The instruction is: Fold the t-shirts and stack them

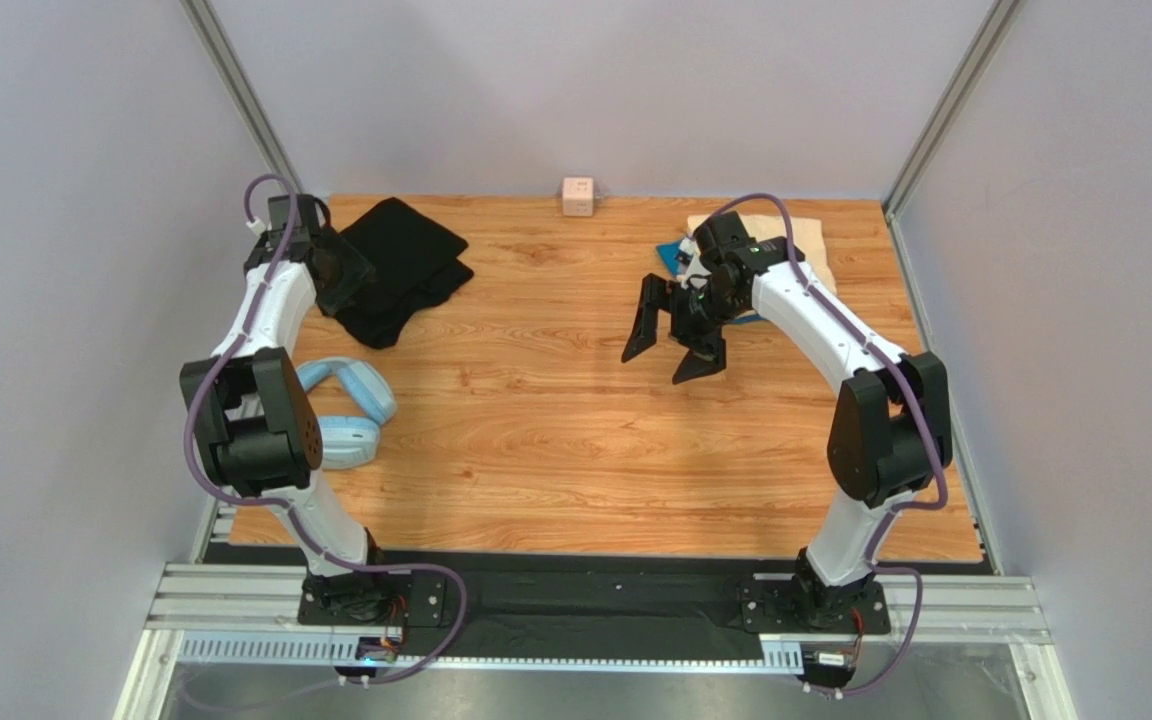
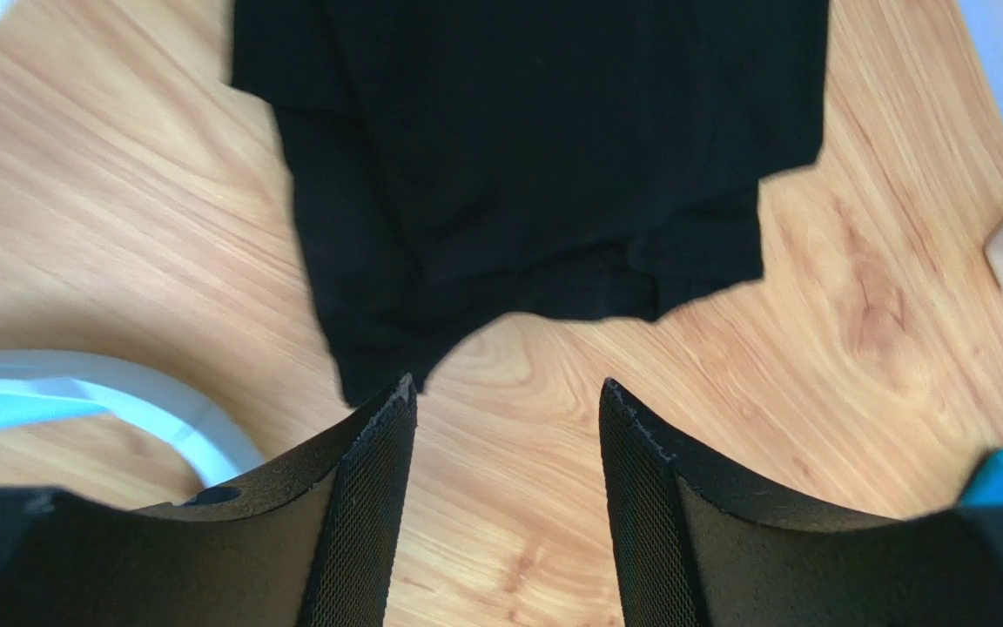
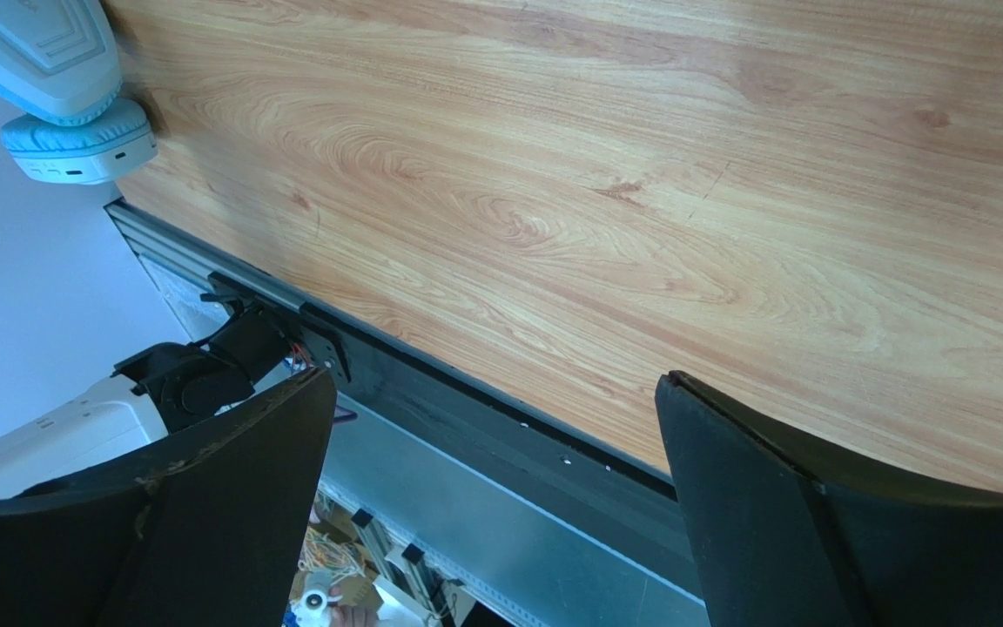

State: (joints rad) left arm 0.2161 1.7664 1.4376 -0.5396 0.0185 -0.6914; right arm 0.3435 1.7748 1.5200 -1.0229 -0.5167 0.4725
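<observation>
The black t-shirt (image 1: 408, 267) lies folded at the back left of the table. My left gripper (image 1: 339, 285) hovers at its left edge. In the left wrist view its jaws (image 2: 507, 392) stand open over bare wood, just short of the black t-shirt's (image 2: 533, 157) hem. The cream t-shirt (image 1: 811, 249) lies at the back right, partly hidden by my right arm, with a corner of the blue t-shirt (image 1: 671, 257) beside it. My right gripper (image 1: 674, 342) hangs open and empty above the middle of the table, tilted toward the front edge (image 3: 494, 385).
Light-blue headphones (image 1: 345, 405) rest at the left edge, near the left arm's elbow; they also show in both wrist views (image 2: 101, 392) (image 3: 62, 92). A small pink cube (image 1: 578, 195) sits at the back wall. The metal rail (image 3: 468, 431) runs along the table's front.
</observation>
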